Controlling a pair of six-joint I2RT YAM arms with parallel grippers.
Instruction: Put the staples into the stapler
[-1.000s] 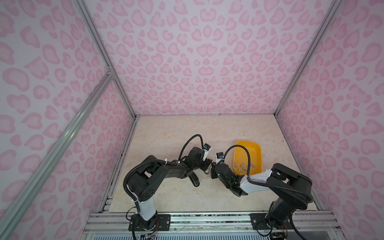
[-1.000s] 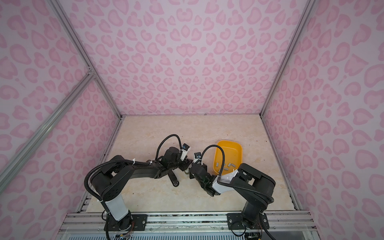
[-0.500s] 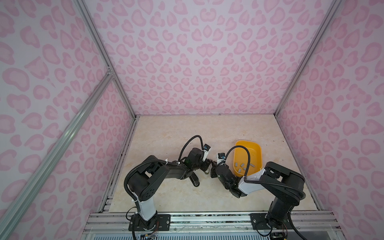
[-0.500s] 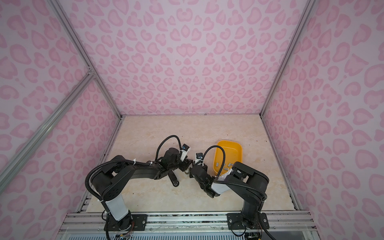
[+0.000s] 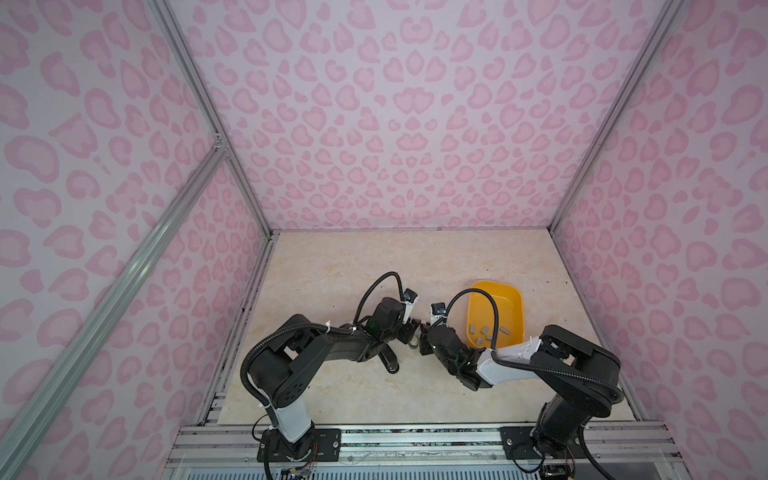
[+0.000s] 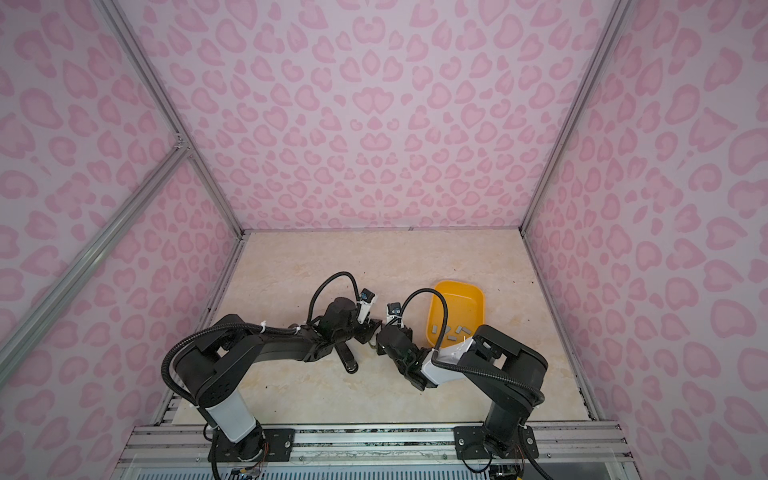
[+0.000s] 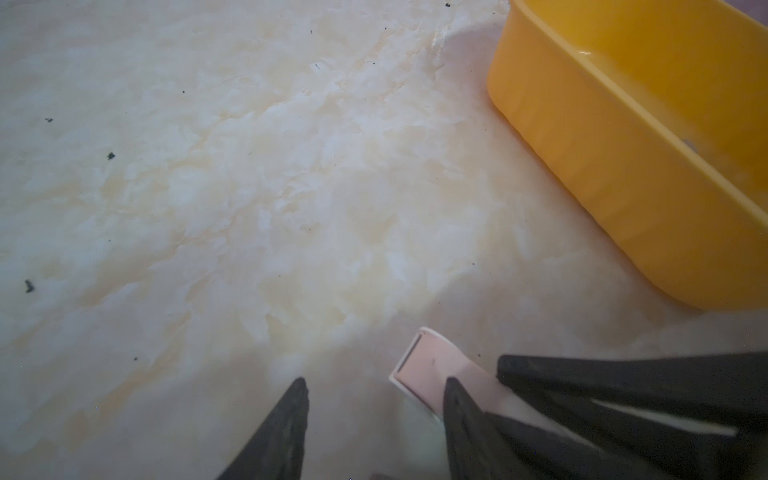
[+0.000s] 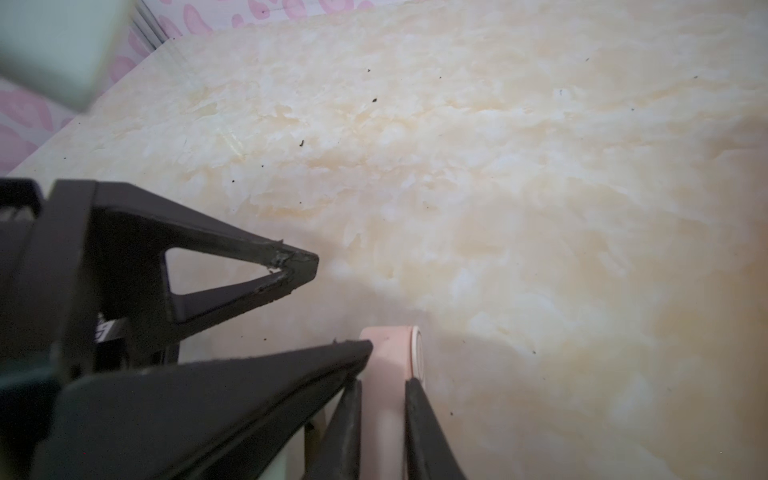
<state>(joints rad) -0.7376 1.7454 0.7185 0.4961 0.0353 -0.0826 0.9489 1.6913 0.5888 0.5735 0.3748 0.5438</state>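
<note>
A pale pink stapler [image 8: 388,361] sits low over the table at the middle, where both grippers meet. My right gripper [image 8: 384,382] is shut on it, one finger against each side. My left gripper [image 7: 376,382] is open. One of its fingertips [image 8: 365,347] touches the stapler's side and the other fingertip [image 8: 309,262] stands apart over bare table. In the left wrist view the stapler's end [image 7: 426,363] pokes out beside that finger. Both top views hide most of the stapler under the grippers [image 5: 415,334]. Several grey staples [image 5: 484,330] lie in the yellow bin [image 5: 515,299].
The yellow bin [image 6: 478,297] stands right of the grippers, close to the right wrist. A black elongated object [image 5: 389,360] lies on the table under the left forearm. Pink patterned walls enclose the marble tabletop [image 5: 353,270] on three sides.
Both grippers stay together at the middle of the table. The right arm's elbow has swayed slightly; the left arm has also shifted slightly to the left.
</note>
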